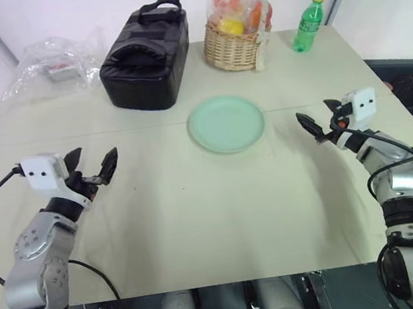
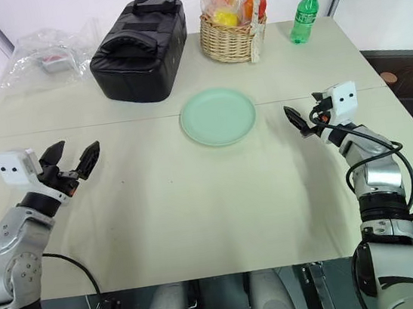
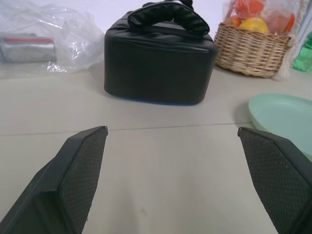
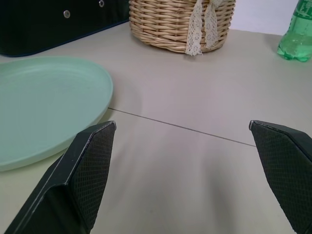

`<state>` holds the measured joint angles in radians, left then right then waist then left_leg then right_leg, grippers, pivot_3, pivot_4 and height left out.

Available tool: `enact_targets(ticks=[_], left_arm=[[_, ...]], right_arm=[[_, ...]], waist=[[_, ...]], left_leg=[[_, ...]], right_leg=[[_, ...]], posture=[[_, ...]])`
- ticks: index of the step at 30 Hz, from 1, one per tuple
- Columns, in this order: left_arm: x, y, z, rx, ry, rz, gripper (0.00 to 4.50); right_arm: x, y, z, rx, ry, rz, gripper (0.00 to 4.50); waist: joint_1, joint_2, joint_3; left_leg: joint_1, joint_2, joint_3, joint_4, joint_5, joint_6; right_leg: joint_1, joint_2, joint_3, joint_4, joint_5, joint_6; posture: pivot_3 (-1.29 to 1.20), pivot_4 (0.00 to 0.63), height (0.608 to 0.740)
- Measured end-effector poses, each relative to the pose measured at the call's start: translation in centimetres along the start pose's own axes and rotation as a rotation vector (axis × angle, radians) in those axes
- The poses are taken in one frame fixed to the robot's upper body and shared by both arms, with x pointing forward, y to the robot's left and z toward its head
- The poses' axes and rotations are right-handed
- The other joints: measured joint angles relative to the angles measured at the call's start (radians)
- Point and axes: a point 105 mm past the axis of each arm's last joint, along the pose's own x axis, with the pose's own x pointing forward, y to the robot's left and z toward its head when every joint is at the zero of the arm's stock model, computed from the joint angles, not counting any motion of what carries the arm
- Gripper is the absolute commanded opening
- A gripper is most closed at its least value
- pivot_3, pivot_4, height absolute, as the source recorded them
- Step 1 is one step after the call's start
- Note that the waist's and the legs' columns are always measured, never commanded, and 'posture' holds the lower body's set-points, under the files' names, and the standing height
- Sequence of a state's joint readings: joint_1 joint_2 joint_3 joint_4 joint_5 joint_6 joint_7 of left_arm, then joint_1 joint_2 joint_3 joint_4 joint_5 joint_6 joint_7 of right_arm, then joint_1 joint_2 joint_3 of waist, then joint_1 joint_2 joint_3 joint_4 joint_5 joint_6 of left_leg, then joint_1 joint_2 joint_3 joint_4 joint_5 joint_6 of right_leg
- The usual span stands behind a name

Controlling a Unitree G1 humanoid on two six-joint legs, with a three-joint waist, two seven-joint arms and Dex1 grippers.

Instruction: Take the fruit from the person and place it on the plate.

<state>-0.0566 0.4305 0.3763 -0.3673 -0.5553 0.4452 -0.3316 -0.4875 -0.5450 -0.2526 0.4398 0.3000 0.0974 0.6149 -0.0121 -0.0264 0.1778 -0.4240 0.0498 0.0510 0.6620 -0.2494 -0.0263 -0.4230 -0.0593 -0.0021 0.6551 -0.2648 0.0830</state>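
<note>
The pale mint-green plate (image 1: 227,123) lies bare at the middle of the table, between my two arms. My left gripper (image 1: 95,161) hovers over the table's left side, open, with nothing between its fingers; its wrist view looks past them to the plate's edge (image 3: 282,114). On the right, my right gripper (image 1: 316,117) is also open and empty, a little to the right of the plate (image 4: 44,102). The person is out of view.
Along the far edge stand a black zipped bag (image 1: 146,56), a wicker basket (image 1: 232,44) holding bagged orange and yellow fruits, and a green bottle (image 1: 308,23). A crumpled clear plastic bag (image 1: 54,64) lies at the far left corner.
</note>
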Motion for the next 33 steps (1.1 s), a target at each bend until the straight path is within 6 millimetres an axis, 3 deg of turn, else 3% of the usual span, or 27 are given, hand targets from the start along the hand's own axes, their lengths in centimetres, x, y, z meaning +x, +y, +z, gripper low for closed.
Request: enact_targets(ticks=[33], left_arm=[[-0.02,-0.06,-0.35,0.028,0.000,0.013,4.48]], right_arm=[[-0.19,0.27,-0.98,0.023,0.019,-0.006,4.50]], waist=[[0.000,0.000,0.000]], left_leg=[[0.000,0.000,0.000,0.000,0.000,0.000]], right_leg=[[0.000,0.000,0.000,0.000,0.000,0.000]], posture=[[0.00,0.150,0.740]])
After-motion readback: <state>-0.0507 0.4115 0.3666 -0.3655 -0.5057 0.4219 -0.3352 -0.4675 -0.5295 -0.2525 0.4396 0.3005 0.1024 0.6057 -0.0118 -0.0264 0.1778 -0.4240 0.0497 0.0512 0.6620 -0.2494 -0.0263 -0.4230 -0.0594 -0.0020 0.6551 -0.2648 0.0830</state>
